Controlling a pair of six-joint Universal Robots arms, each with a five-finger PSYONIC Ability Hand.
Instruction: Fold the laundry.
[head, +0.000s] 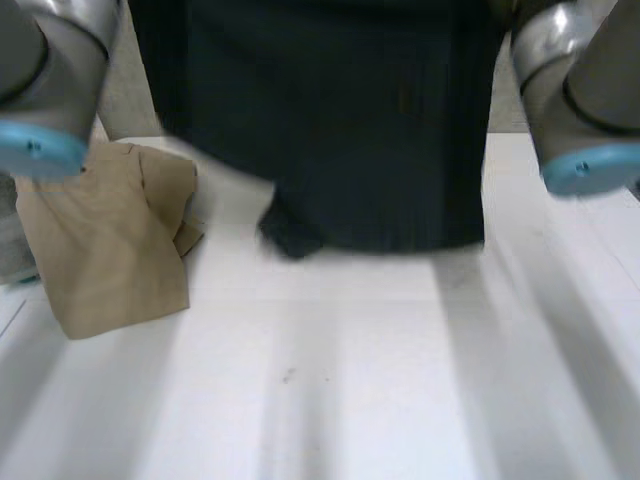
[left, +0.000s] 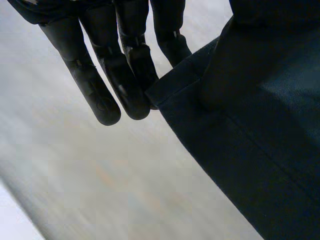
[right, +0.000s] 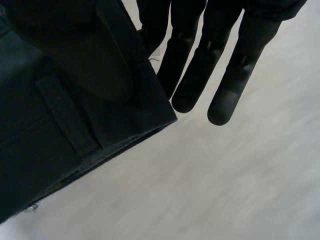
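While the dark garment (head: 340, 130) hangs spread between the two arms, its lower edge is clear of the white table (head: 350, 400). The lower corner on the left arm's side dangles above the surface. The left arm (head: 40, 80) stands over one upper side of the dark garment and the right arm (head: 580, 90) over the other.

Left hand (left: 125, 75): grasping. In the left wrist view its fingers (left: 95, 85) run straight, and the one nearest the cloth passes behind a corner of the dark garment. The thumb (left: 225, 70) presses on the face of the cloth, so the corner is pinched between thumb and fingers. A stitched band (left: 180, 82) runs along the garment's edge at this corner.

Right hand (right: 195, 75): grasping. In the right wrist view its fingers (right: 230, 90) are likewise straight and reach past the garment's corner. The thumb (right: 95, 55) lies on the cloth and pinches it against them. A belt loop (right: 65, 117) is sewn across the band just beside the thumb.

A tan garment (head: 110, 240) lies folded flat on the table beside the dark garment, on the left arm's side. Whether the two cloths touch cannot be told.
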